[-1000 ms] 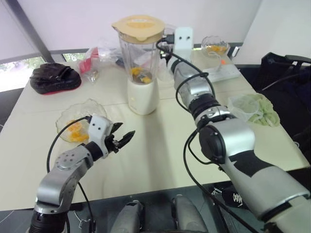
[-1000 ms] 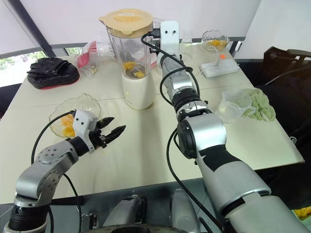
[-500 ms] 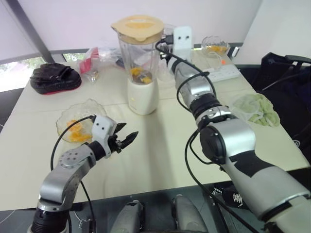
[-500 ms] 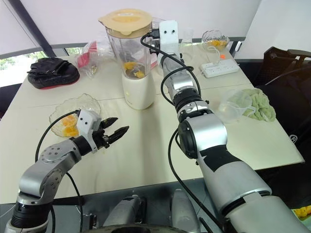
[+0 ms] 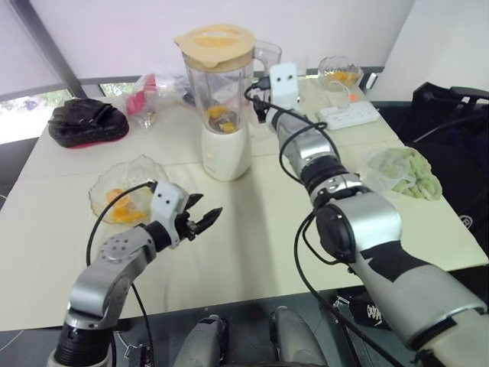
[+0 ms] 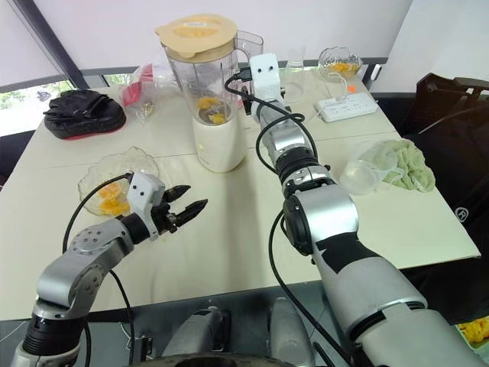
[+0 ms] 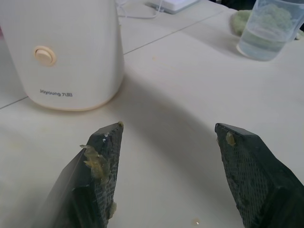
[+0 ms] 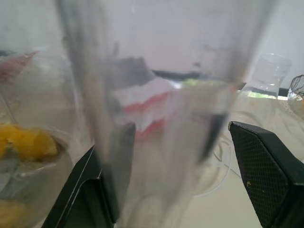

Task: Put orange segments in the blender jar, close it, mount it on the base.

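Note:
The blender jar (image 5: 221,95) stands on its white base (image 5: 225,153) at the table's middle back, with the tan lid (image 5: 216,42) on top. Orange segments (image 5: 219,115) lie at the jar's bottom. My right gripper (image 8: 180,133) is open beside the jar, and the clear jar handle (image 8: 156,118) sits between its fingers without being clamped. My left gripper (image 5: 200,218) hovers open and empty low over the table, in front of and left of the base. Orange pulp (image 7: 95,161) sticks to one of its fingers. A glass bowl (image 5: 103,191) with orange segments (image 5: 122,210) lies to its left.
A second glass bowl (image 5: 338,73) with orange pieces and a power strip (image 5: 348,115) sit at the back right. A clear plastic cup (image 6: 365,164) stands beside a green cloth (image 5: 405,172) at the right. A black bag (image 5: 88,122) and red packets (image 5: 141,95) are back left.
My left gripper has crept right and forward, closer to the blender base. My right gripper has moved down a little and opened wider, and the jar's handle now shows.

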Controlling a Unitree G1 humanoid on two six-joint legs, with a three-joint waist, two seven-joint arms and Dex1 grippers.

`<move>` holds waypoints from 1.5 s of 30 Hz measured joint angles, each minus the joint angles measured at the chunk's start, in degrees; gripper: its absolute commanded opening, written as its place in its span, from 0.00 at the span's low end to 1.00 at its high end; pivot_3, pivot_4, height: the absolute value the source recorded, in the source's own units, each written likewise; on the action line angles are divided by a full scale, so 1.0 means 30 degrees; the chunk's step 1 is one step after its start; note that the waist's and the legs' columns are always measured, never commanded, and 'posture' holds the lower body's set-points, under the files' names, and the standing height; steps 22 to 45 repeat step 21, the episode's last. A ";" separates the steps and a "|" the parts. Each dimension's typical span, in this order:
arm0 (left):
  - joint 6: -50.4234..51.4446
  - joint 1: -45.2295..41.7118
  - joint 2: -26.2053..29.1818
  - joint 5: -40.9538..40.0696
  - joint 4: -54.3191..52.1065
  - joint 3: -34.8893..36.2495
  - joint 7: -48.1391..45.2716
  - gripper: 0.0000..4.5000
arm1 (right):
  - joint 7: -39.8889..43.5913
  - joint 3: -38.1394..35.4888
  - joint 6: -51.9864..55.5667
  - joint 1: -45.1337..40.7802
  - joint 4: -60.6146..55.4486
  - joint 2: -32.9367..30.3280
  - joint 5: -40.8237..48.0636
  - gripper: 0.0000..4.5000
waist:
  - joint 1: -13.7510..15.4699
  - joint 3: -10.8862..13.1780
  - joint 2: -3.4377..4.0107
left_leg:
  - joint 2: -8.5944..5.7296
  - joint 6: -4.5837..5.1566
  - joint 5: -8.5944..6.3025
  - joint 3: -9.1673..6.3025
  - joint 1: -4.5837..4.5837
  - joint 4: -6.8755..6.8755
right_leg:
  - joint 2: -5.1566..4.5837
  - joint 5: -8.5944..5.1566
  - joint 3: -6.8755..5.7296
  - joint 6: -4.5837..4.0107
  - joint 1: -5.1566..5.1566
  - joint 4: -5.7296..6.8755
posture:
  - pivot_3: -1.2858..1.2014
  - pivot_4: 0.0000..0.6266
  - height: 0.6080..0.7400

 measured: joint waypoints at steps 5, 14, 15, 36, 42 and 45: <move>-0.0025 -0.0806 -0.0167 -0.0049 0.0196 0.0000 -0.0015 0.71 | 0.1602 0.0504 0.1566 0.3558 -0.4407 -0.0327 0.0095 0.74 | 0.0119 -0.0002 -0.0002 | -0.0005 0.0002 -0.0001 -0.0013 -0.0001 0.0013 | 0.0000 0.0001 -0.0013 0.0002 0.0024 -0.0013 | 0.52 0.24 1.00; 0.0822 -0.2551 0.0079 -0.1630 0.0834 0.1367 -0.0343 0.71 | 0.7437 0.1525 0.7883 1.3657 -1.9384 -0.3086 0.2666 0.74 | 0.0392 0.0014 0.0024 | 0.0005 0.0014 -0.0009 0.0008 -0.0015 0.0024 | -0.0003 0.0001 -0.0012 0.0002 -0.0002 -0.0008 | 0.52 0.24 1.00; 0.0986 -0.2806 0.0271 -0.1794 0.0880 0.1488 -0.0429 0.71 | 0.8381 0.1477 0.8532 1.4160 -2.1175 -0.3926 0.3351 0.74 | 0.0485 0.0019 0.0030 | 0.0007 0.0036 -0.0021 0.0002 -0.0016 0.0025 | 0.0001 0.0001 -0.0016 0.0002 -0.0001 -0.0010 | 0.52 0.24 1.00; 0.1425 -0.3273 0.1790 -0.2440 0.1156 0.2266 -0.1187 0.71 | 1.2583 -0.0387 1.1865 1.4965 -2.8203 -0.8206 0.7882 0.74 | 0.0658 0.0022 0.0022 | 0.0012 0.0104 -0.0063 -0.0015 -0.0007 0.0026 | -0.0015 0.0001 -0.0032 0.0001 0.0038 -0.0046 | 0.52 0.24 1.00; 0.1425 -0.3273 0.1790 -0.2440 0.1156 0.2266 -0.1187 0.71 | 1.2583 -0.0387 1.1865 1.4965 -2.8203 -0.8206 0.7882 0.74 | 0.0658 0.0022 0.0022 | 0.0012 0.0104 -0.0063 -0.0015 -0.0007 0.0026 | -0.0015 0.0001 -0.0032 0.0001 0.0038 -0.0046 | 0.52 0.24 1.00; 0.1425 -0.3273 0.1790 -0.2440 0.1156 0.2266 -0.1187 0.71 | 1.2583 -0.0387 1.1865 1.4965 -2.8203 -0.8206 0.7882 0.74 | 0.0658 0.0022 0.0022 | 0.0012 0.0104 -0.0063 -0.0015 -0.0007 0.0026 | -0.0015 0.0001 -0.0032 0.0001 0.0038 -0.0046 | 0.52 0.24 1.00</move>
